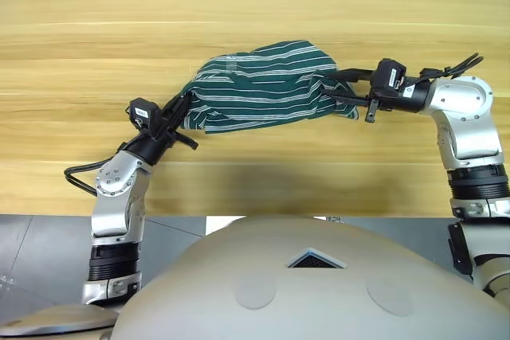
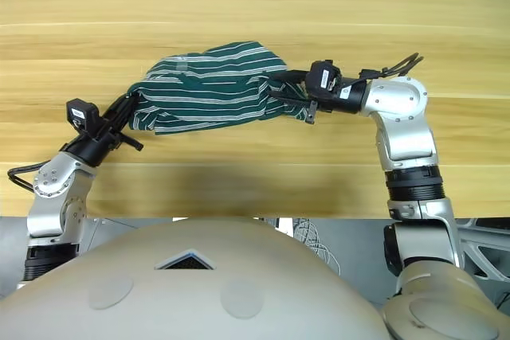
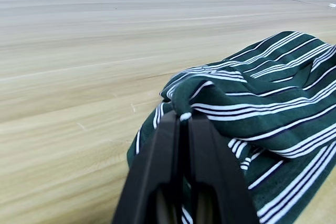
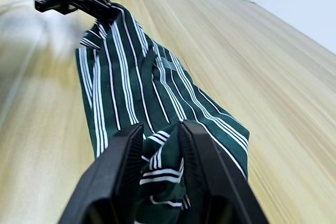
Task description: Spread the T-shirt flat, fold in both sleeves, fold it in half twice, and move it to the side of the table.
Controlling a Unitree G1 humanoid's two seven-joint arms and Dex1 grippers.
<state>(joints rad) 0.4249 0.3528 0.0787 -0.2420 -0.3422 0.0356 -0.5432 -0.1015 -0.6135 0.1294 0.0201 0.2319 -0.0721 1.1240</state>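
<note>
Left gripper (image 1: 185, 103): fingers pressed together, pinching a fold at the left end of the T-shirt (image 1: 263, 85); in the left wrist view the striped cloth emerges just at the fingertips (image 3: 173, 121). T-shirt: dark green with white stripes, bunched and unfolded, slung between the two grippers over the middle of the wooden table (image 1: 239, 5). Whether its lower edge touches the wood cannot be told. Right gripper (image 1: 331, 91): fingers clamped on the right end of the T-shirt, with gathered cloth filling the space between them in the right wrist view.
</note>
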